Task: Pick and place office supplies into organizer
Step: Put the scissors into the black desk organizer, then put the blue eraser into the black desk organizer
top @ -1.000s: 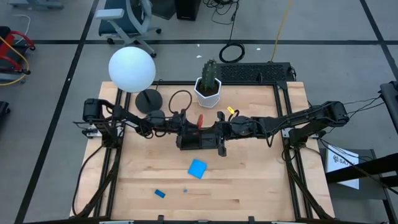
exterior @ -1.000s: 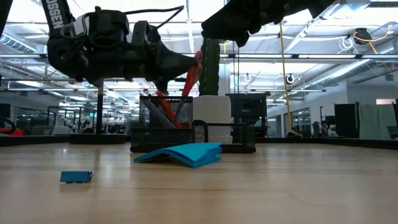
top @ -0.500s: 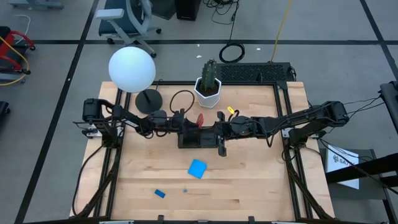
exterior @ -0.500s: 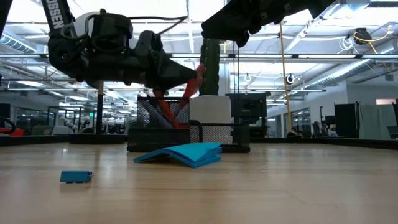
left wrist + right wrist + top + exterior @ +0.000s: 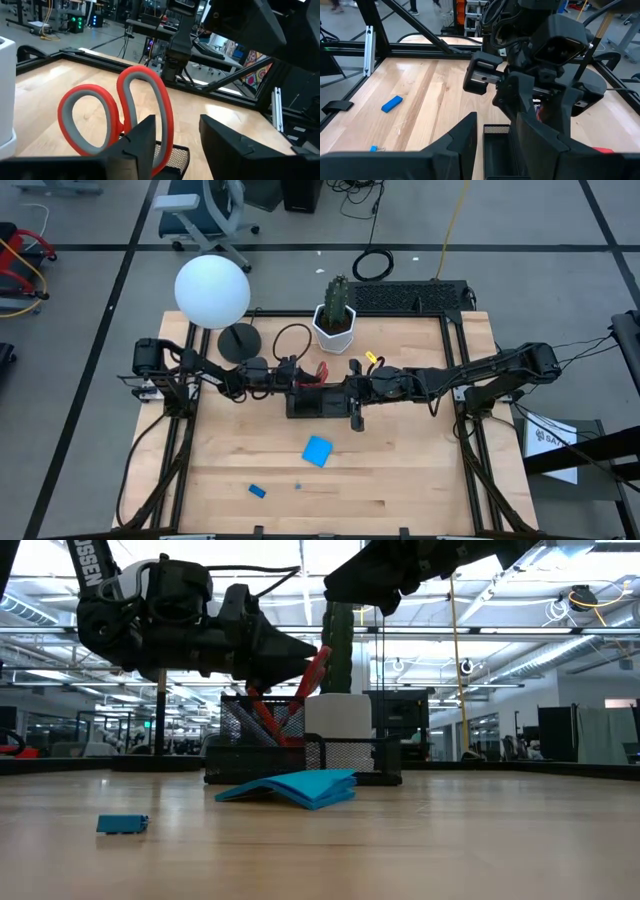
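Note:
Red-handled scissors [image 5: 162,107] stand blades down in the tall mesh cup of the black organizer [image 5: 320,402], handles up [image 5: 312,670]. My left gripper [image 5: 175,135] hovers open at the handles, which lie beside one finger, not between the two. My right gripper [image 5: 496,140] is part open high above the organizer's right end, with nothing between its fingers. A bright blue pad [image 5: 317,450] and a small blue block [image 5: 257,491] lie on the table nearer the front. My left gripper has one finger [image 5: 142,145] close against a handle loop of the scissors; I cannot tell whether it touches. My right gripper hovers well above the organizer's end, coming level from the table's right, clear of the mesh.
A cactus in a white pot [image 5: 336,320] stands just behind the organizer. A white globe lamp [image 5: 212,290] with a round black base [image 5: 238,340] is at the back left. A small yellow item [image 5: 371,358] lies by the right arm. A tiny blue clip [image 5: 298,486] lies near the block.
My left gripper has come down a little above the organizer's cup and has opened, letting go of the scissors. The scissors have sunk a little into the cup and now stand there on their own.

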You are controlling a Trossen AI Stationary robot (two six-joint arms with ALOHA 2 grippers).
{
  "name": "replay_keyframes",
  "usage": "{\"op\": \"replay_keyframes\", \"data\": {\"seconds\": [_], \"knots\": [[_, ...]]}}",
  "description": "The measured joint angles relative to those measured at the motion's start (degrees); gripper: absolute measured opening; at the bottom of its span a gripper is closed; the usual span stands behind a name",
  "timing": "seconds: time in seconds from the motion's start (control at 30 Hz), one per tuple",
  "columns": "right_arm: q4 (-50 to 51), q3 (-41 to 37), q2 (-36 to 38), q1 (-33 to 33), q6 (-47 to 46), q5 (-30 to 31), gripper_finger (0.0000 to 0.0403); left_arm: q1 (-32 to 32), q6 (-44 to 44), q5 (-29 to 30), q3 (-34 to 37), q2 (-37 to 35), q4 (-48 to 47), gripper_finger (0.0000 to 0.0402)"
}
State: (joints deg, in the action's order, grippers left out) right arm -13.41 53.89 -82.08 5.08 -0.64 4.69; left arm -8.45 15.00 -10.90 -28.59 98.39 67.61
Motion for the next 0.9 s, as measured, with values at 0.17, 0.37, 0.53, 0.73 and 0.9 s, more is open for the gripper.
{"op": "replay_keyframes", "data": {"seconds": [0.17, 0.37, 0.53, 0.73, 0.9], "knots": [[0.0, 0.0, 0.0, 0.0, 0.0, 0.0, 0.0130, 0.0, 0.0, 0.5, 0.0, 0.0, 0.0, 0.0178], [0.0, 0.0, 0.0, 0.0, 0.2, 0.0, 0.0130, -0.7, 0.7, 0.4, 0.0, 0.0, 0.0, 0.0201], [0.0, 0.0, 0.0, 0.0, 0.2, 0.0, 0.0130, -0.9, 1.8, 0.4, 0.0, -1.4, -0.3, 0.0202], [0.2, 0.0, 0.0, 0.0, 0.2, 0.0, 0.0130, -0.6, 1.4, 0.2, 0.0, -4.8, -3.1, 0.0196], [0.2, 0.0, 0.0, 0.0, 0.2, 0.0, 0.0130, 0.0, 0.3, 0.4, 0.0, -8.1, -7.7, 0.0197]]}}
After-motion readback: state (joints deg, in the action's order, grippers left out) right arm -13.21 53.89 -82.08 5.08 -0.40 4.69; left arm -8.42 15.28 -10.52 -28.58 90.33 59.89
